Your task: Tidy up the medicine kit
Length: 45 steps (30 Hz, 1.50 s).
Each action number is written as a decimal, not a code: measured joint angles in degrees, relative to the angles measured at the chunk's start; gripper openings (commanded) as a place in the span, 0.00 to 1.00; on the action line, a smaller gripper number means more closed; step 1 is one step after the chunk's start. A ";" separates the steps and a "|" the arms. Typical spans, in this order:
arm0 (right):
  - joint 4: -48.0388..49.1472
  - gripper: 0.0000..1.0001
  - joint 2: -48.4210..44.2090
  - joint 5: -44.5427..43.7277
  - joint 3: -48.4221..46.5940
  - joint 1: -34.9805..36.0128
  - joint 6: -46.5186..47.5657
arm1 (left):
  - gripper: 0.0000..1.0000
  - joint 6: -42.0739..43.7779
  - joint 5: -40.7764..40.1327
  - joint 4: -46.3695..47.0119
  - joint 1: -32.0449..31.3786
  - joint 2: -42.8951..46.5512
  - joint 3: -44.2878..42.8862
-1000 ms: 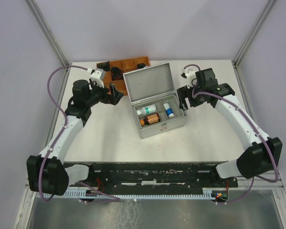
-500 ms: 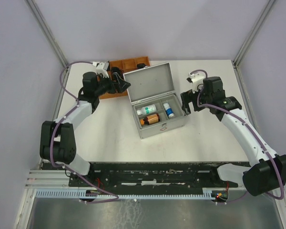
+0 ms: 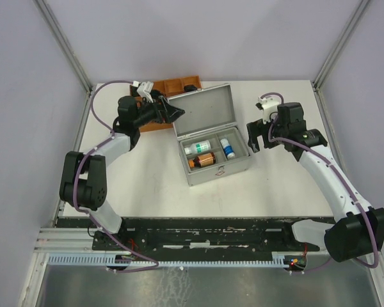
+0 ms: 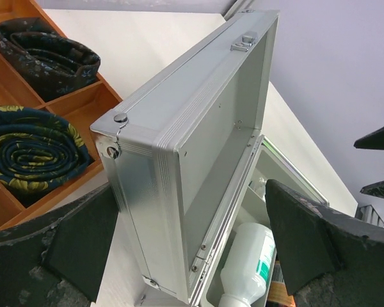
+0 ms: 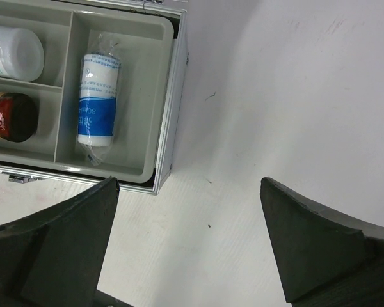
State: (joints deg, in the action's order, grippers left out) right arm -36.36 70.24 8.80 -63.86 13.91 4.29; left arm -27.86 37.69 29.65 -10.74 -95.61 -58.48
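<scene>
**Kit open mid-table, both grippers spread wide and empty**

The white table (image 3: pixel 147 185) carries everything. The medicine kit (image 3: pixel 202 114), a silver-grey aluminium case, sits around the middle of the table, nearer the far edge than the near one and turned slightly askew. Its lid stands raised on the far side, and the latch faces the near edge.

The left gripper (image 3: pixel 171 113) reaches in from the left side to the left end of the raised lid. Its jaws are fully spread, and in the wrist view they stand either side of the lid's corner. It grips nothing, and I cannot tell whether a finger touches the metal.

The right gripper (image 3: pixel 253 135) hangs over bare table just beside the kit's right end. Its jaws are also at full spread, with nothing between them.

A brown wooden tray (image 3: pixel 176 85) lies along the far edge, just behind the lid's left corner. Its compartments hold a rolled dark blue patterned fabric (image 4: pixel 35 150) and a black roll (image 4: pixel 51 54).

Inside the kit's grey insert:
- A white bottle (image 3: pixel 198 147) lies in the far left compartment.
- An amber bottle (image 3: pixel 201 160) lies in the near left compartment.
- A wrapped bandage roll (image 5: pixel 97 105) with a blue label lies alone in the right compartment.
</scene>
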 measured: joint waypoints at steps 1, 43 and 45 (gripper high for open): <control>0.00 1.00 0.00 0.09 0.00 -0.13 0.00 | 0.99 0.00 0.28 0.09 0.00 0.07 0.00; -0.09 1.00 1.70 4.55 0.72 -5.05 -0.13 | 0.99 20.55 -10.14 -20.81 -2.80 25.70 6.71; -0.09 1.00 2.23 4.61 0.72 -5.14 -0.11 | 0.99 18.14 -12.22 -20.52 -2.45 22.27 5.51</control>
State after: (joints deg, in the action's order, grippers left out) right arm -36.45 72.47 13.41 -63.13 8.78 4.19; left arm -9.72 25.47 9.13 -13.19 -73.34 -52.97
